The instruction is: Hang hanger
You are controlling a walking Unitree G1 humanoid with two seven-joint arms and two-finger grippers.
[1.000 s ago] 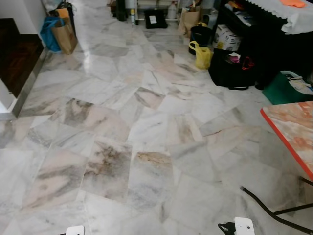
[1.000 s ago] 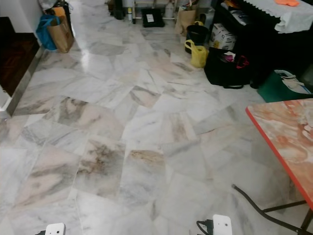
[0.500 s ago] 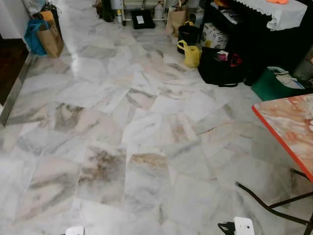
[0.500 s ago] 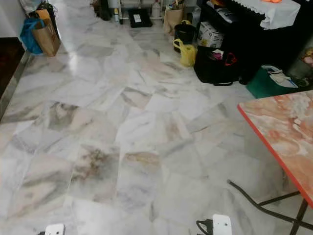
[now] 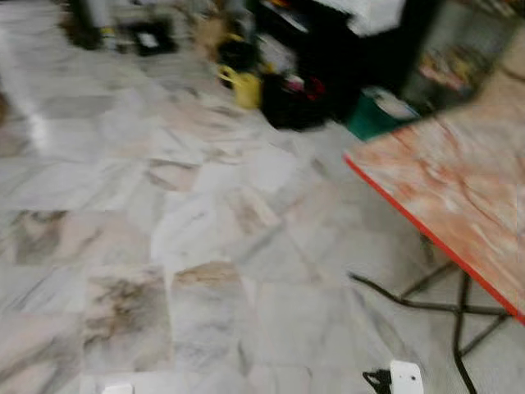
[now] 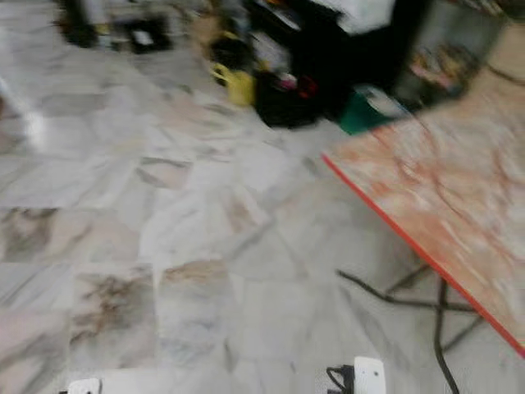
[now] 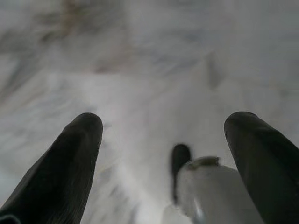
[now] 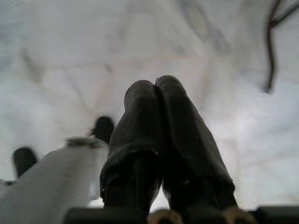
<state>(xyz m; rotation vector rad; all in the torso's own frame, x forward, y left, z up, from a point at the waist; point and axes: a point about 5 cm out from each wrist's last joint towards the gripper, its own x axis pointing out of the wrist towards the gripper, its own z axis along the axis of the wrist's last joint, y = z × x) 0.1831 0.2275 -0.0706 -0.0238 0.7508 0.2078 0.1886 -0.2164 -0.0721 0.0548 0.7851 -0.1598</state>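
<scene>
As the head camera has swung right since half a second ago, the orange-topped table (image 5: 459, 205) now takes up far more of the picture, and everything is blurred. No hanger can be made out — neither gripper holds one. The left gripper (image 7: 163, 140) hangs with fingers spread wide over the marble floor (image 5: 164, 230); the right gripper (image 8: 156, 107) has its fingers pressed together, empty. The dark clutter (image 5: 303, 90) beyond stays unreadable.

Hanger: cannot be made out, the head views being blurred. Left gripper (image 7: 166, 122): jaws spread apart, above the marble floor (image 5: 205, 205) beside the orange-topped table (image 5: 459, 180). Right gripper (image 8: 156, 86): jaws pressed together, above the floor nearer that table.
</scene>
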